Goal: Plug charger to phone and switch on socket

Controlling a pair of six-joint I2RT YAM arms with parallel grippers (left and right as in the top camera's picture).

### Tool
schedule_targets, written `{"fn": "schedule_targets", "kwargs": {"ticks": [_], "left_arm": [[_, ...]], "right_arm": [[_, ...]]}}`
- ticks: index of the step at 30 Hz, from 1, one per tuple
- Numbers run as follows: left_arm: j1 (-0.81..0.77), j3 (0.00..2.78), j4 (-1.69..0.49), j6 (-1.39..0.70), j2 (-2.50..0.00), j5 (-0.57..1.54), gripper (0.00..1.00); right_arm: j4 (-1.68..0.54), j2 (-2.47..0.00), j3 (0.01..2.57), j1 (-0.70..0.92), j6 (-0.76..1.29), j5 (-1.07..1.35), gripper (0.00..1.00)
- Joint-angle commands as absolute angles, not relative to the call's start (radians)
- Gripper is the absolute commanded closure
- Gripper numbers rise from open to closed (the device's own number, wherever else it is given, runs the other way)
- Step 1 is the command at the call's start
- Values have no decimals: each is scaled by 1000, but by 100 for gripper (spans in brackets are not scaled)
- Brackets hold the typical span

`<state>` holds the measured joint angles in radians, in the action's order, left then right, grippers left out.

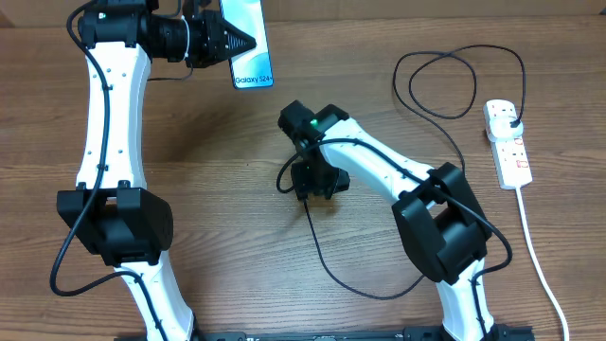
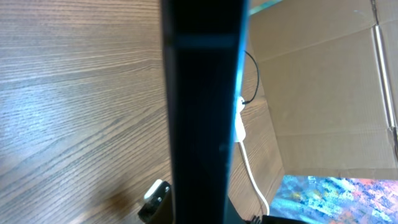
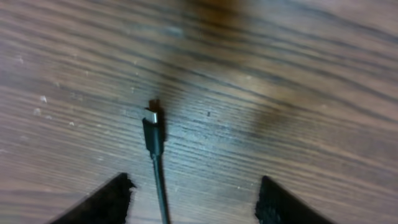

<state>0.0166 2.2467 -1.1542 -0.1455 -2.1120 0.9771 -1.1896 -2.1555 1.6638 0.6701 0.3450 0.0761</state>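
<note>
The charger [image 3: 158,186] lies on the table [image 3: 298,93], and its small tip [image 3: 151,127] rests flat on the wood well to the left of the socket [image 1: 508,142]. The tip sits between the fingers [image 3: 99,202] of my right gripper [image 3: 193,205] and touches neither of them. In my wrist view it is nearer the left finger. That gripper stands wide and holds nothing, hanging low over the cable. From there the thin black cable runs in a long curve toward the socket, coils in loose loops just left of it, and ends at the white plug [image 1: 512,119] seated in the socket's far outlet.

The phone [image 1: 251,57] is far to the left of the socket, raised off the table. My left gripper [image 1: 244,40] is clamped tight on it. Its blue screen faces up, with the white text band at the near end. My left wrist camera sees it only edge-on, as a dark bar.
</note>
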Motion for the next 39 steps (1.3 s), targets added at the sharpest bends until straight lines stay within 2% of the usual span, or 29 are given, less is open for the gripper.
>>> {"fn": "schedule_targets", "kwargs": {"ticks": [1, 6, 17, 23, 27, 32, 36, 39], "left_arm": [[12, 2260, -1159, -119, -2104, 969, 96], [12, 2260, -1168, -118, -2104, 961, 96], [12, 2260, -1172, -118, -2104, 960, 96], [12, 2260, -1179, -118, -2104, 960, 96], [12, 2260, -1180, -119, -2104, 960, 96], [12, 2260, -1181, -118, -2104, 957, 96], [12, 2260, -1184, -118, -2104, 957, 96], [12, 2260, -1184, -118, -2104, 957, 96]], "right_arm": [[-1176, -2170, 1675, 688, 399, 45, 47], [-1150, -2170, 1641, 691, 456, 46, 52], [-1103, -2170, 1622, 698, 498, 84, 52], [-1081, -2170, 1583, 735, 501, 33, 56], [-1033, -2170, 1541, 738, 543, 16, 69], [-1025, -2170, 1541, 744, 523, 15, 73], [-1018, -2170, 1541, 751, 524, 1, 83], [-1009, -2170, 1541, 751, 524, 1, 84]]}}
